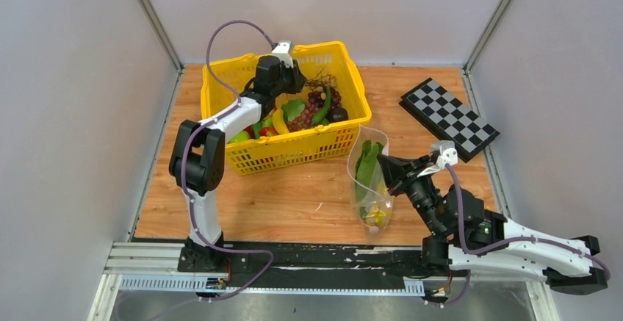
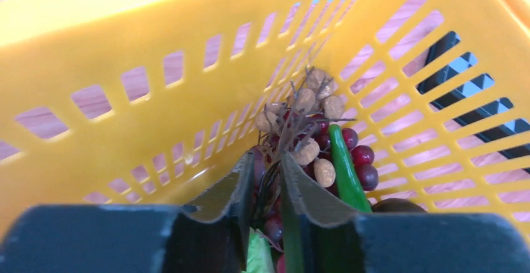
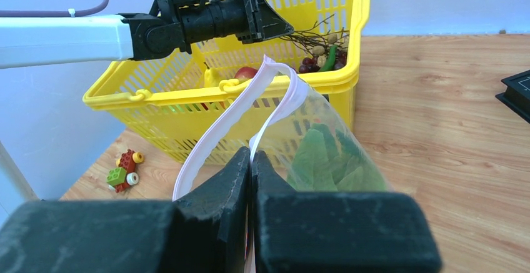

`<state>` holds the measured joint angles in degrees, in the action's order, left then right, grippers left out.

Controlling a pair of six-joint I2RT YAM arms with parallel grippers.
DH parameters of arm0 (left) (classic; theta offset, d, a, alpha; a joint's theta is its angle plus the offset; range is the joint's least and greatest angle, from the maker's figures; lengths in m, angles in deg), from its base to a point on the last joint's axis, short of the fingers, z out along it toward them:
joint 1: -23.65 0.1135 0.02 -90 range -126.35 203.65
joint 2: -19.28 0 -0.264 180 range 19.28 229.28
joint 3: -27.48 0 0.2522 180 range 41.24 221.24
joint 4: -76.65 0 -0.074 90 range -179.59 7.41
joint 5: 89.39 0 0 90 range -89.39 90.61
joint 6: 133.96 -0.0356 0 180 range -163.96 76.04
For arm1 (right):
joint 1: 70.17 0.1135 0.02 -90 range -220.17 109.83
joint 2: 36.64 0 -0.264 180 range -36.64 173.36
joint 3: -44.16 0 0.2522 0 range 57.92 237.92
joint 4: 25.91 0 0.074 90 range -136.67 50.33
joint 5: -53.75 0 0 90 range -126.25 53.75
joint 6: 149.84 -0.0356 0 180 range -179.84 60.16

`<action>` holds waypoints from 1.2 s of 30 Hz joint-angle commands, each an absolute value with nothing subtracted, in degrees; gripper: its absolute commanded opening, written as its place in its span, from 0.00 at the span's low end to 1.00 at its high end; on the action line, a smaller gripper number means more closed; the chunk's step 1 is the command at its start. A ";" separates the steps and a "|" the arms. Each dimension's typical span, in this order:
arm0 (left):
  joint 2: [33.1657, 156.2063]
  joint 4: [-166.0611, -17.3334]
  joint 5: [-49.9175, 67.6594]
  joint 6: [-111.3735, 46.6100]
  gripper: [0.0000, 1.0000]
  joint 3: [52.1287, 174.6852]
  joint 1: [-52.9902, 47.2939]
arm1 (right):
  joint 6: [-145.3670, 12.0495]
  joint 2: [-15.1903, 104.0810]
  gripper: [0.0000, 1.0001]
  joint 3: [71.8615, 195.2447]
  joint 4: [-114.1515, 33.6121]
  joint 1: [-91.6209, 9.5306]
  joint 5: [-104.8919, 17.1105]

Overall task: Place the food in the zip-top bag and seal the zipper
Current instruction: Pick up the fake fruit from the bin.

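Note:
The food lies in a yellow basket: purple grapes, tan round fruit on a twiggy stem, a green pod, bananas, red and green fruit. My left gripper is down inside the basket. In the left wrist view it is closing on the stem of the tan fruit. The clear zip-top bag stands open in front of the basket and holds leafy greens and a yellow piece. My right gripper is shut on the bag's pink-white zipper rim and holds the mouth up.
A black-and-white checkerboard lies at the back right of the wooden table. A small toy of coloured bricks sits on the table beside the basket. Grey walls close in the table on three sides.

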<state>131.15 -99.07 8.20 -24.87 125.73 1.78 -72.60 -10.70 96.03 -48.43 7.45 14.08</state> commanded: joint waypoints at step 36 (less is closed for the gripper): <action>82.58 -88.70 16.60 -27.46 0.00 103.55 2.29 | -78.76 -12.60 0.06 94.07 -50.30 7.10 14.62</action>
<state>88.49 -91.33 13.65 -27.40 104.83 2.00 -77.65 -14.13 93.91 -50.66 7.37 14.78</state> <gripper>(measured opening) 0.027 0.058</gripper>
